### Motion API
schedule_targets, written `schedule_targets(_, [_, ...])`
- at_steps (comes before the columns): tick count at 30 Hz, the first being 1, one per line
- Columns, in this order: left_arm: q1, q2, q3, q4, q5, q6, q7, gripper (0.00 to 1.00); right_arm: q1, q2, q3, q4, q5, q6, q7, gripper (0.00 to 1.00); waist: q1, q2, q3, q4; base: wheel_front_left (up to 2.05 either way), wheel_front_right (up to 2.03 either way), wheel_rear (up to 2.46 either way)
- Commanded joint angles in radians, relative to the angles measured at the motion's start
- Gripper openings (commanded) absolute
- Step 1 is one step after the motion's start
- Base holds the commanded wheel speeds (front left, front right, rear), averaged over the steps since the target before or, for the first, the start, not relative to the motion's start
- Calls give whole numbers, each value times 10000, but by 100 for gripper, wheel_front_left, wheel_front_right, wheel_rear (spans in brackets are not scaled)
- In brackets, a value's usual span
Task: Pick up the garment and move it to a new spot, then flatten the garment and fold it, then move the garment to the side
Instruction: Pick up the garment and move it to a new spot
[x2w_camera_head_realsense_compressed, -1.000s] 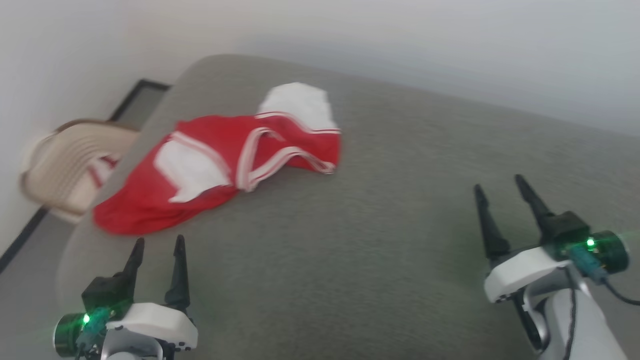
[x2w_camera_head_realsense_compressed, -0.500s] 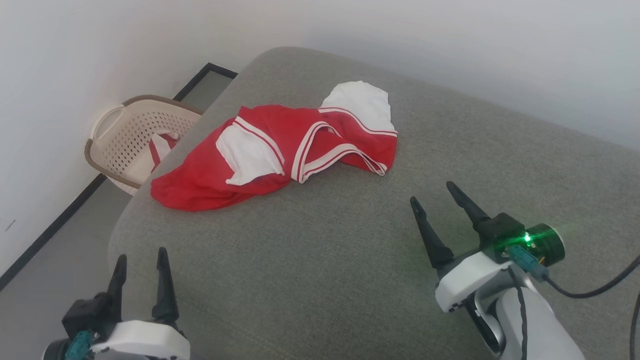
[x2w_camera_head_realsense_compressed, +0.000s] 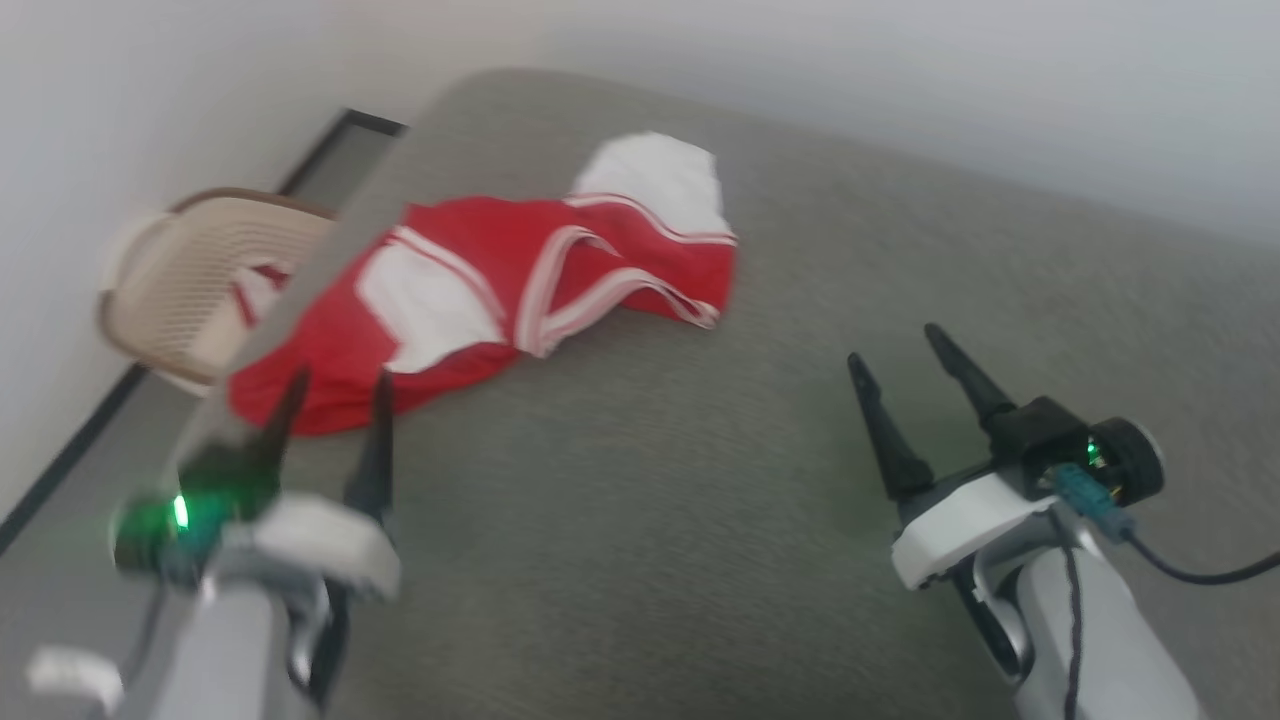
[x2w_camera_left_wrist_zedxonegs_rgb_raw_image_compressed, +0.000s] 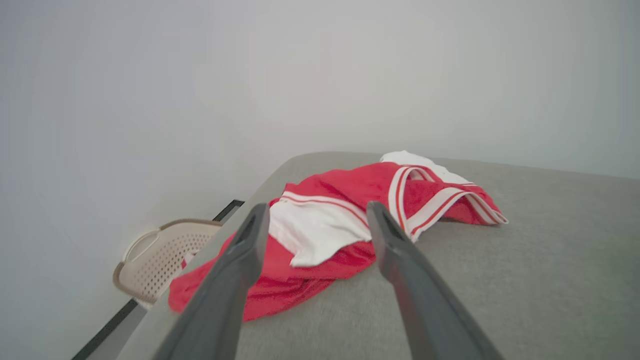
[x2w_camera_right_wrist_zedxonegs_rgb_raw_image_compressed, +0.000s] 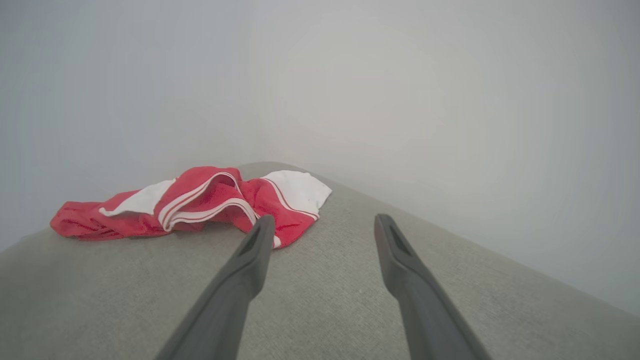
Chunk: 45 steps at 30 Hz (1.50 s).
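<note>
- While the head camera is swinging and smearing its picture, the left gripper (x2w_camera_head_realsense_compressed: 338, 385) is closing on the garment (x2w_camera_head_realsense_compressed: 480, 290). Half a second ago it was sitting low in the corner, well short of the cloth. Now its spread, empty fingers are overlapping the near red hem in this view, though the blur is hiding whether they are touching it.
- The garment is lying crumpled at the far left end of the grey cushion (x2w_camera_head_realsense_compressed: 700, 480), above the basket (x2w_camera_head_realsense_compressed: 190, 290) on the floor, and is keeping its place on the cushion.
- The right gripper (x2w_camera_head_realsense_compressed: 891, 343) is hovering with its jaws wide and holding nothing. It is staying well apart from the garment's striped right end, much as before.
- Looking along the left wrist, the left gripper (x2w_camera_left_wrist_zedxonegs_rgb_raw_image_compressed: 316, 207) is framing the garment's (x2w_camera_left_wrist_zedxonegs_rgb_raw_image_compressed: 345, 220) white panel between its parted fingers, with the cloth lying ahead of the tips and not yet between them.
- Looking along the right wrist, the right gripper (x2w_camera_right_wrist_zedxonegs_rgb_raw_image_compressed: 325, 220) is pointing past the garment (x2w_camera_right_wrist_zedxonegs_rgb_raw_image_compressed: 200, 200), which is lying up and to the left of its fingers on the cushion (x2w_camera_right_wrist_zedxonegs_rgb_raw_image_compressed: 325, 300).
- Judging from this, the pick-up is only starting, with the left arm leading. The moving, flattening and folding are all waiting.
</note>
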Motion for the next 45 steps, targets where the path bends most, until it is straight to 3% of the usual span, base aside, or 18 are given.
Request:
schedule_targets(1, [-961, 323, -208, 618, -93, -78, -47, 100, -170, -91, -126, -80, -59, -10, -34, 100, 0, 0, 954, -1015, 0, 0, 0])
schedule_targets(5, [-2907, 1170, -817, 2392, -736, -128, 107, 100, -389, -39, -309, -205, -154, -8, -34, 100, 0, 0, 1597, -1826, 0, 0, 0])
schedule_targets(8, [-4095, 1982, -1638, 3572, -1677, -125, 894, 100, -563, 7, -433, -333, -222, -10, -34, 100, 0, 0, 2034, -2417, 0, 0, 0])
schedule_targets(13, [-5432, 3181, -2918, 4833, -3865, -129, 3138, 100, -810, 188, -522, -498, -236, -7, -34, 100, 0, 0, 2538, -3239, 0, 0, 0])
schedule_targets(14, [-5432, 3181, -2918, 4833, -3865, -129, 3138, 100, -810, 188, -522, -498, -236, -7, -34, 100, 0, 0, 2538, -3239, 0, 0, 0])
schedule_targets(21, [-6163, 4410, -4085, 5054, -6800, -131, 6485, 100, -1148, 345, -520, -790, -302, -7, -34, 100, 0, 0, 3250, -4046, 0, 0, 0])
schedule_targets(27, [-6119, 4824, -4929, 5523, -7850, -107, 8078, 100, -1450, 422, -450, -1049, -365, -7, -34, 100, 0, 0, 3874, -4534, 0, 0, 0])
schedule_targets(31, [-6068, 4726, -5338, 5810, -8392, -107, 8246, 100, -1482, 469, -473, -1260, -438, -7, -34, 100, 0, 0, 4084, -4701, 0, 0, 0])
schedule_targets(35, [-6075, 4804, -5596, 5825, -8593, -108, 7764, 0, -1405, 508, -449, -1399, -468, -7, -34, 100, 0, 0, 3900, -4680, 0, 0, 0])
schedule_targets(45, [-6852, 5525, -6053, 5183, -8432, -134, 4693, 0, -900, 538, -647, -1167, -192, -7, -34, 100, 0, 0, 2305, -4512, 0, 0, 0])
